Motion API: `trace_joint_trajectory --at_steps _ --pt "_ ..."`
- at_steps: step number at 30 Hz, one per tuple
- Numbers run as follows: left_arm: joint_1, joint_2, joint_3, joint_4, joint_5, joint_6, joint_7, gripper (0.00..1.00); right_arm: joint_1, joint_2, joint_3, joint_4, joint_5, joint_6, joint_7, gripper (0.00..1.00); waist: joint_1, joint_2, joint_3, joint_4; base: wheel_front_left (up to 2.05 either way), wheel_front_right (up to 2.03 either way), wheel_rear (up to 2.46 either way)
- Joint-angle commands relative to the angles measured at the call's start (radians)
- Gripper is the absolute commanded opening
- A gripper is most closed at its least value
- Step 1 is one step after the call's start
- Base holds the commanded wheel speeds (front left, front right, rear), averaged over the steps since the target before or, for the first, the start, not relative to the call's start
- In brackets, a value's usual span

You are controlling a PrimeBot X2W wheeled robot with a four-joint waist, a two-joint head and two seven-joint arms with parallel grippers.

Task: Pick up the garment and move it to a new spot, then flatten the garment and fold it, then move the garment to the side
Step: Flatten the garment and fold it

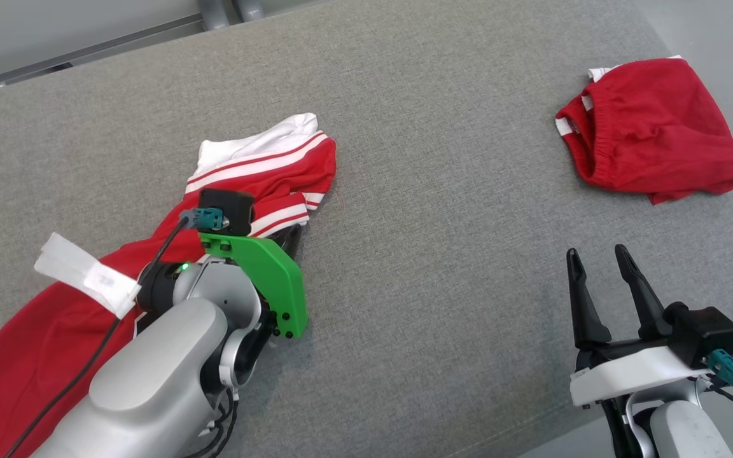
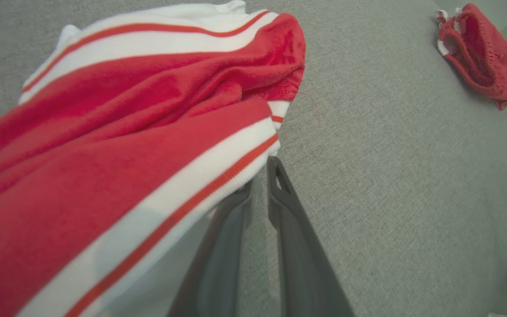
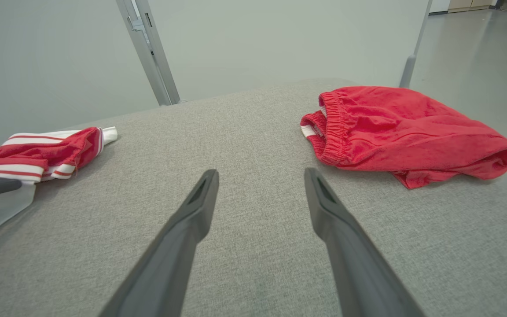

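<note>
Grey fabric surface (image 1: 404, 127): red garment (image 1: 55, 324) bunched lengthwise, white stripes.

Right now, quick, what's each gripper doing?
Left gripper: closed, seemingly pinching the striped garment hem.
Right gripper: open, holding nothing.

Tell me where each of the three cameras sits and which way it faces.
Head: on the head, looking down at the cushion; left arm over the striped garment, right gripper lower right.
Left wrist: looks along the left gripper, fingers near-closed, at the striped garment's hem.
Right wrist: looks low across the cushion between the right gripper's open fingers.
Shared: both wrist views show the shorts.
</note>
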State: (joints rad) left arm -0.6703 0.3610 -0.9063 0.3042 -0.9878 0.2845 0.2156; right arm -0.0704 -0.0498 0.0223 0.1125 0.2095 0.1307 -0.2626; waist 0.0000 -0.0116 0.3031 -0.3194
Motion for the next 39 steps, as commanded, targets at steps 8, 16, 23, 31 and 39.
trace_joint_trajectory --at_steps 8,16,23,31,39 --pt "0.093 0.092 -0.046 -0.170 0.045 0.030 -0.001 1.00 0.033 -0.002 -0.020 -0.003 -0.013 0.000 -0.003 1.00 0.0000 0.0116 -0.028 0.024 0.00 0.00 0.00" --pt "0.153 0.138 -0.054 -0.241 0.044 0.082 0.018 1.00 0.015 -0.002 -0.015 -0.007 -0.025 0.000 -0.003 1.00 0.0000 0.0116 -0.027 0.060 0.00 0.00 0.00" --pt "0.139 0.117 -0.071 -0.214 0.054 0.065 0.008 1.00 0.005 -0.002 -0.012 -0.010 -0.028 0.000 -0.003 1.00 0.0000 0.0116 -0.014 0.055 0.00 0.00 0.00" --pt "0.167 0.151 -0.091 -0.273 0.085 0.087 0.008 1.00 0.023 -0.002 -0.020 -0.009 -0.019 0.000 -0.003 1.00 0.0000 0.0116 -0.007 0.042 0.00 0.00 0.00" --pt "0.164 0.151 -0.071 -0.233 0.071 0.104 -0.006 1.00 0.003 -0.002 -0.019 -0.008 -0.018 0.000 -0.003 1.00 0.0000 0.0116 0.003 0.045 0.00 0.00 0.00"
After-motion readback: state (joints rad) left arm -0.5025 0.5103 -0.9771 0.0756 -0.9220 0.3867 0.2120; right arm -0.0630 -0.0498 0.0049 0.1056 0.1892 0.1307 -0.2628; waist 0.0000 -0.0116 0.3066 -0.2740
